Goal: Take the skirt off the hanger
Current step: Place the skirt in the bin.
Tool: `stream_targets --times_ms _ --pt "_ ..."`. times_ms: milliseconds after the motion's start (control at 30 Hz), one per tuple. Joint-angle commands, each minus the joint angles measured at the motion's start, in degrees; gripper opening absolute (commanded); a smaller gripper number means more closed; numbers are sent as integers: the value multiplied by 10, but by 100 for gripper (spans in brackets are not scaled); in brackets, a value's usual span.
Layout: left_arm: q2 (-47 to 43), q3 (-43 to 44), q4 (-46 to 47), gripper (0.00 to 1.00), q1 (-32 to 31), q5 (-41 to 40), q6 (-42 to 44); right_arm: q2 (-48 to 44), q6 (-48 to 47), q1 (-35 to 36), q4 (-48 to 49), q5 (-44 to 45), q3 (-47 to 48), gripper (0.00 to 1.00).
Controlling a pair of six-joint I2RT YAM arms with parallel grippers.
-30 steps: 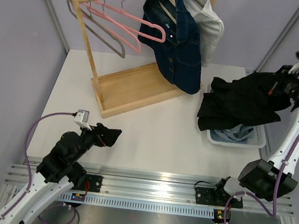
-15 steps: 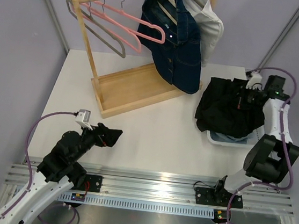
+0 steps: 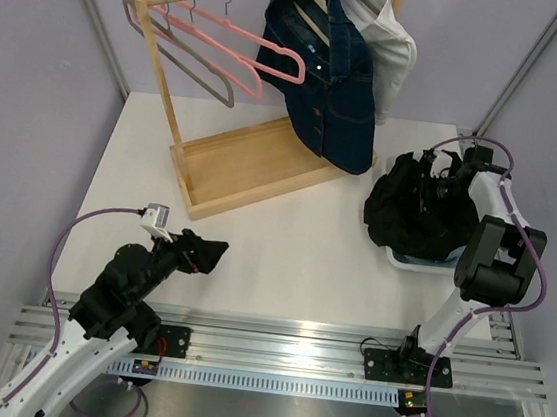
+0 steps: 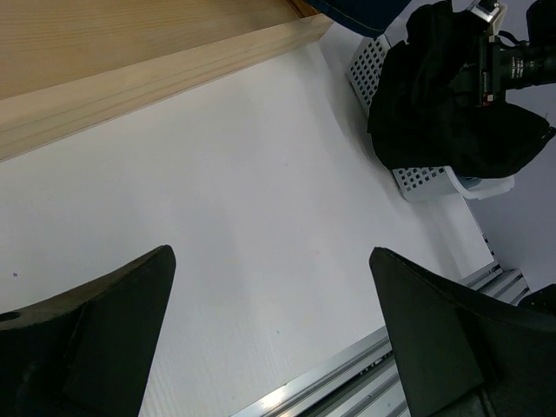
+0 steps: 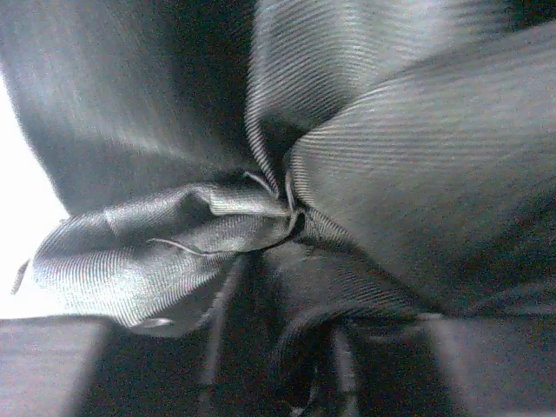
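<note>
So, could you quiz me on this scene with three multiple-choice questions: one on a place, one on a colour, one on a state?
1. Where does the black garment lie? A on the wooden rack; B on the white basket; C on the floor.
2. What colour is the empty hanger beside the denim garment? A green; B yellow; C pink.
3. How is the left claw? A open, empty; B shut on cloth; C shut on a hanger.
Answers: B, it is heaped over the basket; C, pink against the wall; A, its fingers stand wide apart over bare table.
</note>
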Motion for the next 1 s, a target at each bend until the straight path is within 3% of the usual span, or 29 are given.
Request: stream_targets --times_ms 0,200,400,467,500,533,633,700,800,967 --pt "0 5 23 99 0 10 11 -74 -57 -10 -82 60 47 42" --pt "-2 4 25 99 0 11 10 -152 -75 -16 -161 83 167 62" --pt "-11 4 21 99 0 11 10 -160 -70 -17 -201 80 268 64" --pt "-14 4 21 99 0 10 9 -169 -78 -17 -212 23 266 63" --pt "-15 3 22 99 0 10 9 -180 -109 -16 -222 -14 262 61" --pt "-13 2 23 99 0 10 9 -181 -138 -15 -241 -111 249 61" --pt "-7 0 28 99 0 12 9 -146 -270 11 -359 -233 235 58" --pt "-4 2 28 99 0 14 9 -100 -308 23 -402 -255 213 42" --pt "-5 4 24 99 0 14 9 -55 -256 23 -354 -253 165 27" --pt "-11 1 24 99 0 10 8 -63 -87 23 -108 -109 49 26"
